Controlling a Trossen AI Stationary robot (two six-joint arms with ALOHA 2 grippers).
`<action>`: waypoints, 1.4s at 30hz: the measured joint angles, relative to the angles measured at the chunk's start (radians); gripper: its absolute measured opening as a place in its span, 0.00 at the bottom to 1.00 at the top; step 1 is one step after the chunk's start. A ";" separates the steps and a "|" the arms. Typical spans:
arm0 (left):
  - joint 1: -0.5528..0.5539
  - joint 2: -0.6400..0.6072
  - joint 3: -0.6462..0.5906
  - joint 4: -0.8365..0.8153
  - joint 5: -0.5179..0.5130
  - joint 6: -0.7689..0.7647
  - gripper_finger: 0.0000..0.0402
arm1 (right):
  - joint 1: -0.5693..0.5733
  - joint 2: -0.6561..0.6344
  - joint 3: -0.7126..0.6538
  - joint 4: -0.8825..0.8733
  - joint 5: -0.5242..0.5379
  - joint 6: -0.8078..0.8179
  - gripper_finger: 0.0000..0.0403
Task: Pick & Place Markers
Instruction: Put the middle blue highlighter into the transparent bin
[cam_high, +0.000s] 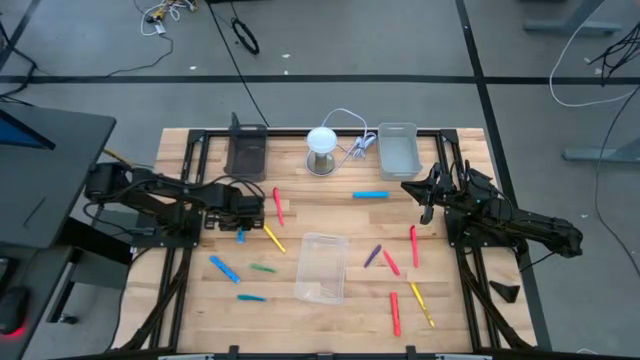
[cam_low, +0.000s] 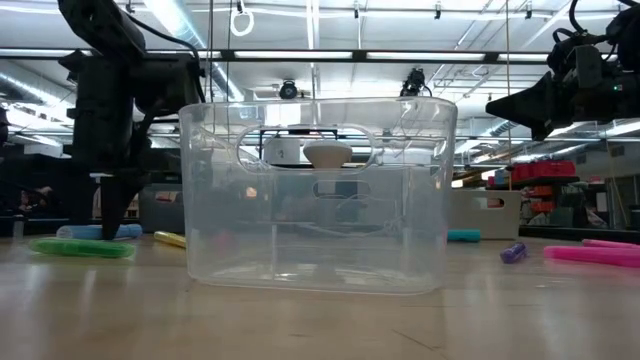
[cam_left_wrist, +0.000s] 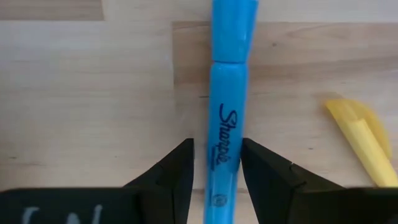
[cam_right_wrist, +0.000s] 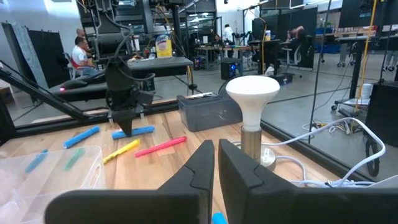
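Your left gripper (cam_left_wrist: 216, 171) has its fingers open around a blue marker (cam_left_wrist: 229, 93); your right gripper (cam_right_wrist: 216, 165) waits, fingers together.

A: Bright, even light; the low view shows long ceiling strip lights (cam_low: 330, 55) overhead, with glare on the clear bin (cam_low: 318, 190).

B: Shadows on the worktop (cam_high: 330, 215) are soft. Just ahead of the left tool (cam_left_wrist: 216, 168), the blue marker (cam_left_wrist: 229, 99) looks sharp, its far end slightly blurred.
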 joint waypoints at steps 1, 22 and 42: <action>0.002 0.001 0.000 0.000 0.000 0.000 0.34 | 0.000 0.000 0.000 0.000 0.000 0.000 0.07; 0.000 0.025 0.003 0.008 0.024 -0.044 0.17 | 0.000 0.000 0.000 0.000 0.000 0.000 0.07; -0.210 0.031 0.300 -0.239 0.037 -0.274 0.17 | 0.000 0.000 0.000 0.000 0.000 0.000 0.07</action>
